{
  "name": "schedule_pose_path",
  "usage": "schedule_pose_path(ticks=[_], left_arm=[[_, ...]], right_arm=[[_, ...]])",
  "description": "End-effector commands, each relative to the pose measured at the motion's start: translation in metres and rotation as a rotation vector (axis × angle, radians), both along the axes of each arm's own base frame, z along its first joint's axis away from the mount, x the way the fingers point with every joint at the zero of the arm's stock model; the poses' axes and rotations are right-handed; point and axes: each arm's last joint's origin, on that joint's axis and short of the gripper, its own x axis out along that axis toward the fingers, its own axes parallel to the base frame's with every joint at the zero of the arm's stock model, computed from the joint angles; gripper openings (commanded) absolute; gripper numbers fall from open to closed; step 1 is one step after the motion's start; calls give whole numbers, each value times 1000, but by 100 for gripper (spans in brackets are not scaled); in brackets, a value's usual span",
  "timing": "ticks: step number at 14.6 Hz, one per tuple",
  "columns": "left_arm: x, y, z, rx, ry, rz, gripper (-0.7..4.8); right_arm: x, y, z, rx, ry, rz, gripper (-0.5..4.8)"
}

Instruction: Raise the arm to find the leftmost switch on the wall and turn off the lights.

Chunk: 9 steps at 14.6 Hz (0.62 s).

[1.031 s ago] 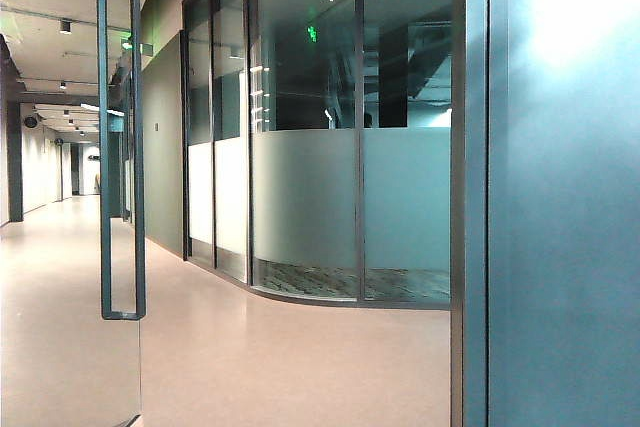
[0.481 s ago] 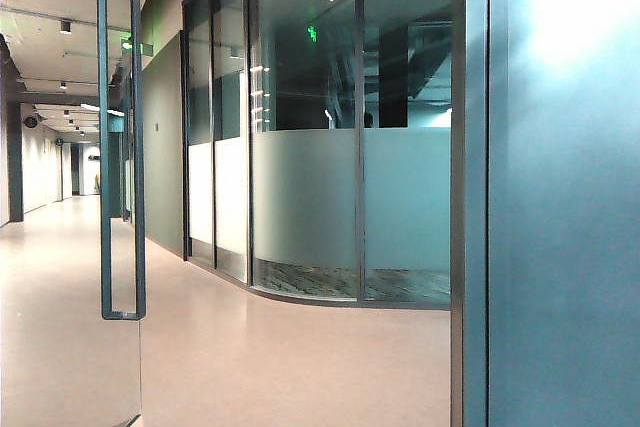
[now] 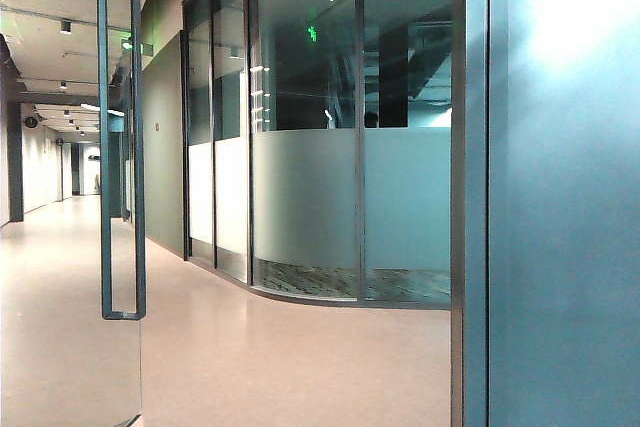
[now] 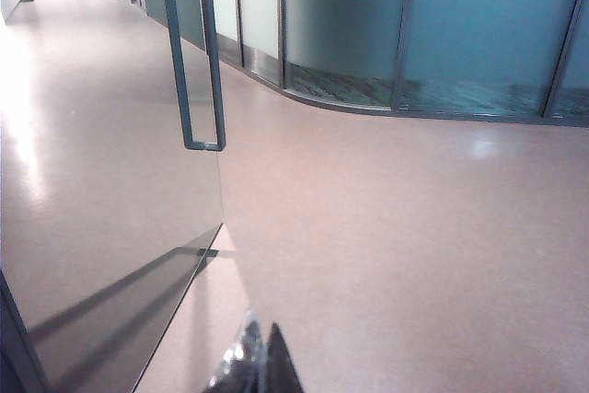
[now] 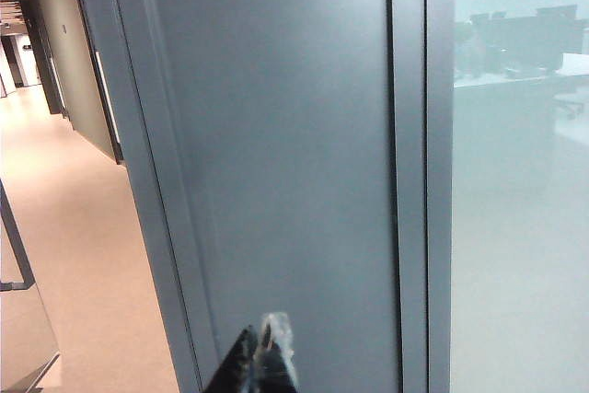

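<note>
While no switch shows anywhere, the right hand [image 5: 260, 356], fingertips pressed together, faces a grey wall panel [image 5: 276, 135]; the left hand [image 4: 253, 365], likewise clenched, points at the floor [image 4: 386, 227].

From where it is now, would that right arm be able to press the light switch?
Probably not yet. No switch shows in any view. The right end effector, tips together, points at a plain grey wall panel; the left end effector faces the floor. The arm likely has to rise first.
</note>
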Motion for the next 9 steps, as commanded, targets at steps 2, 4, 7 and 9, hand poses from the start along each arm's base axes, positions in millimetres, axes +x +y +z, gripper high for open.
schedule_pose_path(ticks=[2, 4, 7, 9], left_arm=[[0, 0, 2, 8, -14, 2, -5], [0, 0, 2, 8, -14, 2, -5], [0, 0, 2, 8, -14, 2, -5], [0, 0, 2, 8, -14, 2, -5]], right_arm=[[-1, 0, 3, 1, -19, -3, -1], [-1, 0, 3, 1, -19, -3, -1], [-1, 0, 3, -55, -13, -17, -1], [1, 0, -1, -99, 10, -25, -1]])
